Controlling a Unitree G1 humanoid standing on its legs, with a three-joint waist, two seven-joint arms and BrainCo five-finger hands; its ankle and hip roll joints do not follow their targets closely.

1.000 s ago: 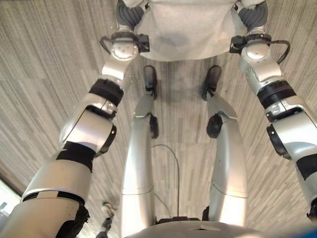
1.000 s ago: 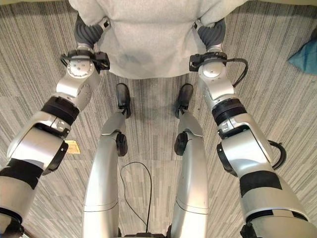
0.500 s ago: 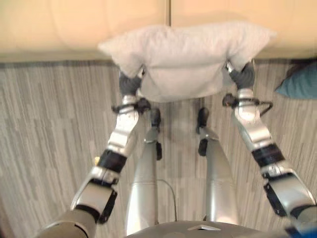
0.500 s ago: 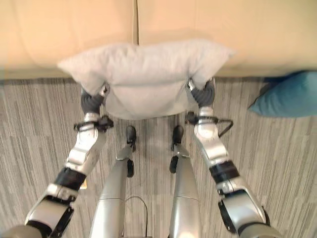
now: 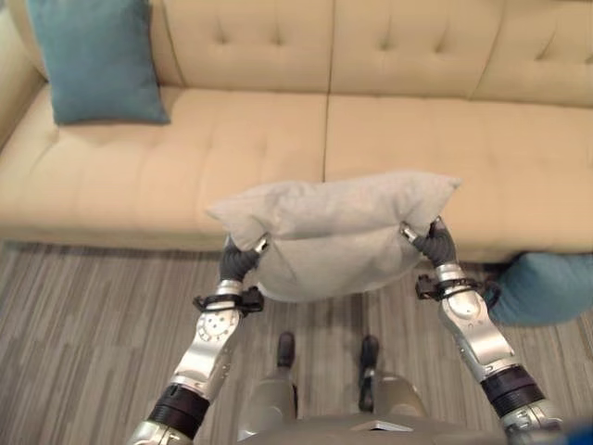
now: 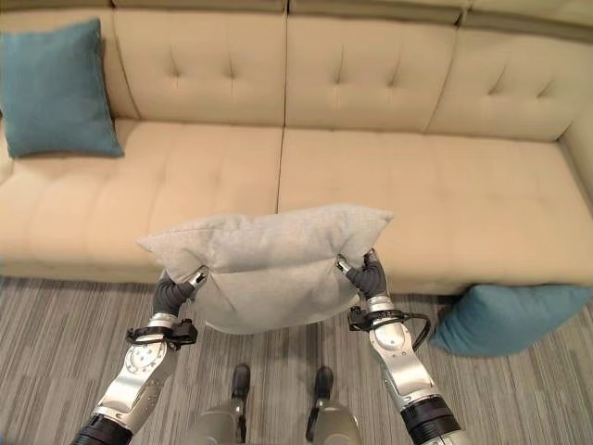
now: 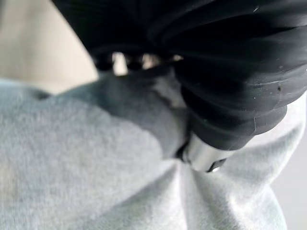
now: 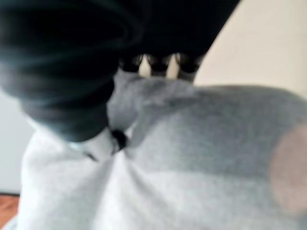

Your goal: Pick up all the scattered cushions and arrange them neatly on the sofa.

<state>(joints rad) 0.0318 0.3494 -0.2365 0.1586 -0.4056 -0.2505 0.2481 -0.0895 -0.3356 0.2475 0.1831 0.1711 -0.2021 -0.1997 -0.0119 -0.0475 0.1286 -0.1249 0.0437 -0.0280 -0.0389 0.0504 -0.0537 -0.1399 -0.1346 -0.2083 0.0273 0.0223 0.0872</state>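
A: Where is the grey cushion (image 6: 269, 264)?

B: It hangs in the air in front of the sofa (image 6: 445, 185), near the seat's front edge, with its long axis running left to right along the sofa.

A: How is it held?

B: The left hand (image 6: 172, 291) and right hand (image 6: 367, 275) each pinch an end, thumb and fingers curled into soft, puckered fabric.

A: What else is there?

B: One teal cushion (image 6: 57, 89) leans upright on the tufted beige backrest; another teal one (image 6: 505, 315) lies on the striped carpet (image 6: 56, 352).

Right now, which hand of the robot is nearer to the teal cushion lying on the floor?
The right hand. It grips the grey cushion at its right end, just beside the teal floor cushion. The left hand grips the far end.
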